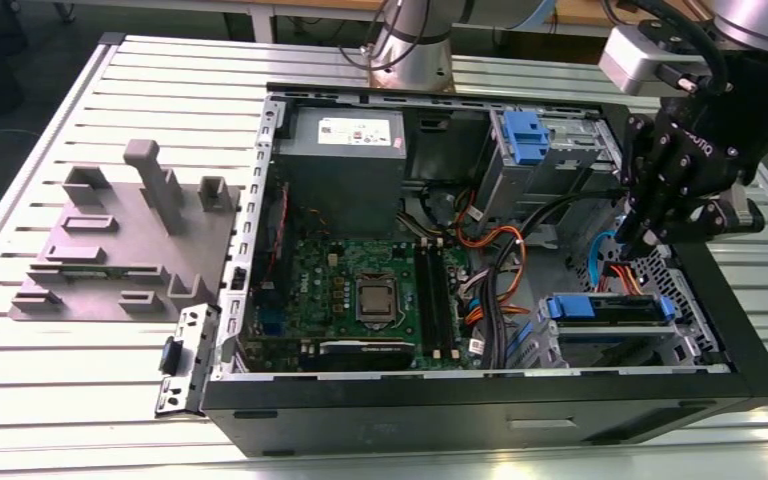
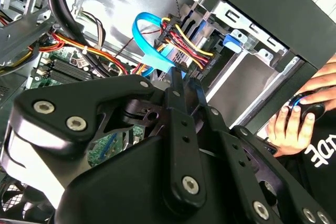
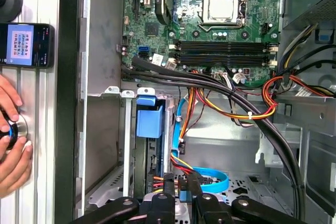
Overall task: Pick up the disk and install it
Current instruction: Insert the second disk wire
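You're working over a ribbed aluminium worktop [image 1: 37,400] with an open computer case [image 1: 491,410] lying on its side, and a grey fixture block [image 1: 117,250] parked at the exterior view's left.

Nearest the exterior camera is the case's black front wall, and just behind it, at the exterior view's right, sits the disk [image 1: 607,309]: blue carrier, flat in its bay cage, long axis running across the view. In the first wrist view you see that same blue carrier end [image 3: 149,119] sitting in its slot, with red, yellow and blue cables [image 3: 199,174] bunched between it and the claw.

Now the claw [image 1: 648,215]: it hangs over the right-hand end of the case, directly above and a little beyond the disk. So the disk lies below it, towards the near wall. In the second wrist view the two black fingers [image 2: 176,95] stand close together with nothing between them; in the first wrist view the tips [image 3: 178,182] are likewise nearly together and empty. Call it slightly open, pinching nothing.

Further in, the green motherboard [image 1: 357,290] fills the middle, then the grey power supply [image 1: 344,150], and a second blue bracket [image 1: 524,135] up in the far bay.

Off the case, a person's hand [image 3: 13,145] rests on a control knob beside a phone [image 3: 26,44].
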